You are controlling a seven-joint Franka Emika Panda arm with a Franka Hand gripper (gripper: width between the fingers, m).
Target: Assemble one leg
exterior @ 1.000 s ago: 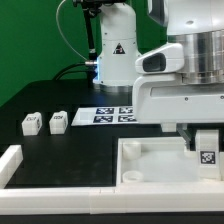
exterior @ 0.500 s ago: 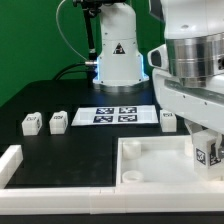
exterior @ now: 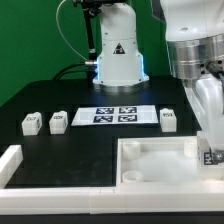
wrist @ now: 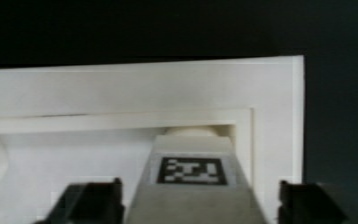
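**Leg held over the tray at the worktop's near right corner**

A leg [wrist: 194, 180] is seen in the wrist view between the two fingers of the hand [wrist: 190, 198], its tagged face turned to the camera; the fingers are closed against its two side faces. In the exterior view the hand [exterior: 212, 150] is low over the right side of the tray [exterior: 150, 165], near the worktop's [exterior: 60, 150] front right corner. Three more legs [exterior: 31, 122] [exterior: 58, 121] [exterior: 168, 119] lie further back, beside the marker board [exterior: 118, 115]. The leg is judged light, stiff and smooth-sided, so slipping is the likely risk. A grip across the plain flat sides, midway up, is judged best, leaving the lower end free for seating.
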